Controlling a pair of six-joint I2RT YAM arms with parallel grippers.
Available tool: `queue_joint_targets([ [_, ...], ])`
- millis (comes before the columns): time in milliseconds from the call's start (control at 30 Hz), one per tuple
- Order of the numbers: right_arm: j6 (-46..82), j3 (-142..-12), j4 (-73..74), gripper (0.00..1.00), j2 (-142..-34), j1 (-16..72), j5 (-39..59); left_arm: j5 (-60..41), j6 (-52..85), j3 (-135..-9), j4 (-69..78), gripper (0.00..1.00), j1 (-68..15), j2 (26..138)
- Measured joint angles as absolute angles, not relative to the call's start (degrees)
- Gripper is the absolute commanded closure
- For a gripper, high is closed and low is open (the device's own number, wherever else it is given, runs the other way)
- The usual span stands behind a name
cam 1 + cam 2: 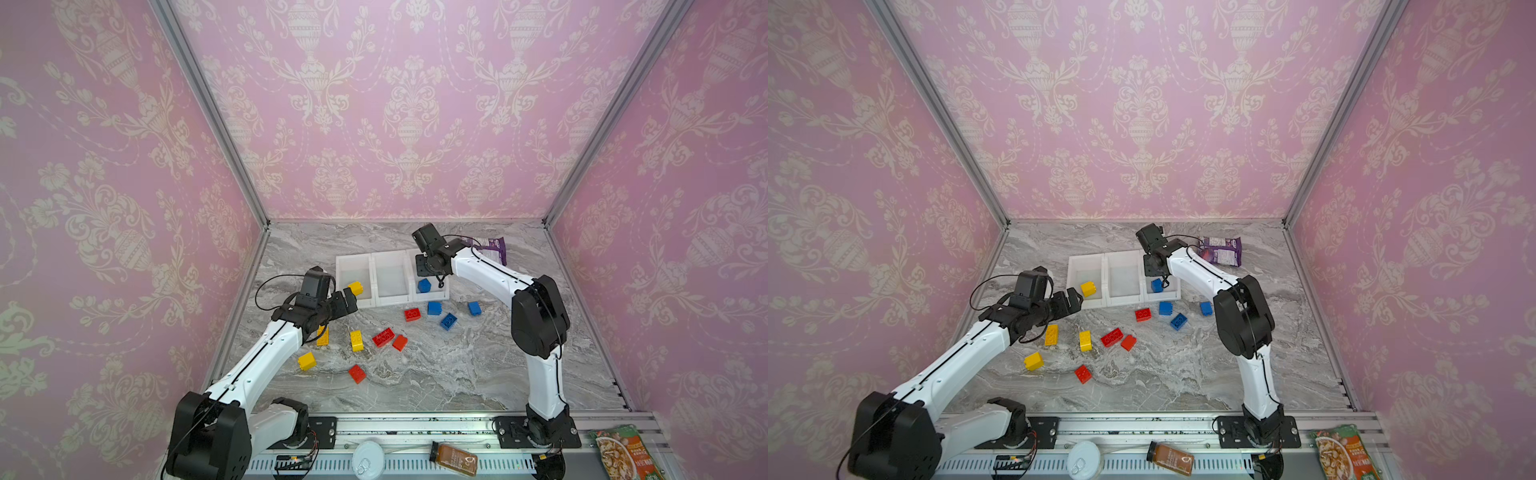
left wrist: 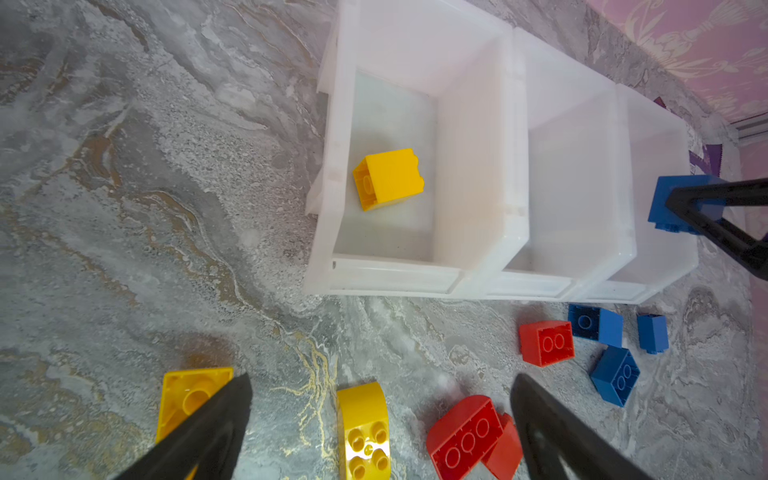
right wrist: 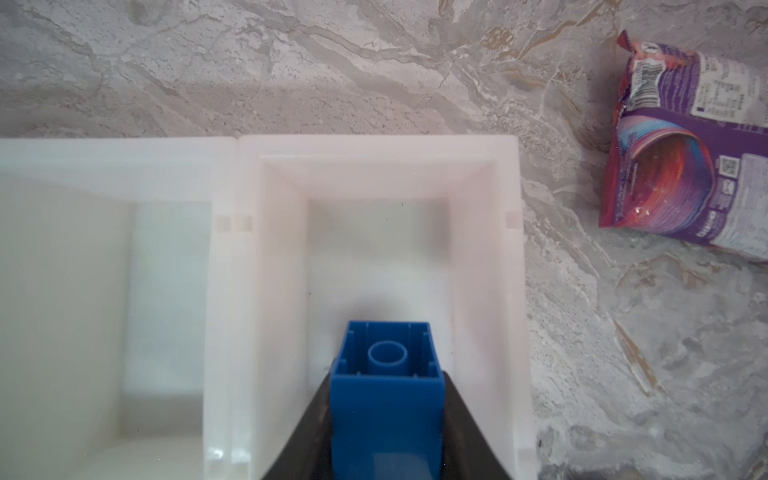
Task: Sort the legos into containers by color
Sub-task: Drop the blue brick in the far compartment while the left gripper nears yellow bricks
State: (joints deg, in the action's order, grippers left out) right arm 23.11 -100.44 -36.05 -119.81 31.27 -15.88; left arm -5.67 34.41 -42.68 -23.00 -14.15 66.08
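Left gripper (image 1: 352, 300) left of centre in both top views, jaws spread fully apart with nothing between them, tips just beside the near left corner of the containers (image 1: 390, 254); containers set in a row at mid-frame on the marble tabletop (image 1: 457, 374), toward the back wall; one yellow brick (image 1: 355, 287) lying on its side on the floor of the leftmost bin, at its near end; right gripper (image 3: 384, 415) clamped tight on a blue brick (image 3: 384, 361), hollow underside toward the wrist camera, held over the near end of the rightmost bin, shadow cast on the bin floor; loose on the tabletop in front of the row: three blue bricks (image 1: 434, 308) below its right end, four red bricks (image 1: 383, 337) around centre, three yellow bricks (image 1: 356, 340) lower left, one partly hidden by the left arm; purple packet (image 1: 494, 249) behind the right arm, apart from the bins.
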Motion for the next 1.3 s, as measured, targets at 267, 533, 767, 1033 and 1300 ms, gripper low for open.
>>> queue_joint_targets([
  [267,22.02,-103.68,-36.38,0.63,-124.38,29.95,-14.83,-4.60,34.61,-40.75,-26.87,0.01,-13.82,65.54],
  [533,21.19,-104.14,-36.32,0.50,-124.38,29.98,-14.66,-3.86,34.59,-40.75,-28.86,0.01,-13.37,65.17],
  [767,21.02,-104.14,-36.32,0.46,-124.38,29.98,-13.85,-3.68,34.59,-40.75,-29.67,0.01,-13.17,65.17],
  [1033,21.06,-102.15,-36.27,0.34,-122.08,30.02,-12.40,-2.90,34.28,-40.77,-31.20,0.01,-12.71,66.17],
  [1300,21.61,-94.45,-34.87,0.21,-112.05,31.07,-10.31,-0.84,33.23,-42.26,-34.79,0.02,-12.47,69.34],
])
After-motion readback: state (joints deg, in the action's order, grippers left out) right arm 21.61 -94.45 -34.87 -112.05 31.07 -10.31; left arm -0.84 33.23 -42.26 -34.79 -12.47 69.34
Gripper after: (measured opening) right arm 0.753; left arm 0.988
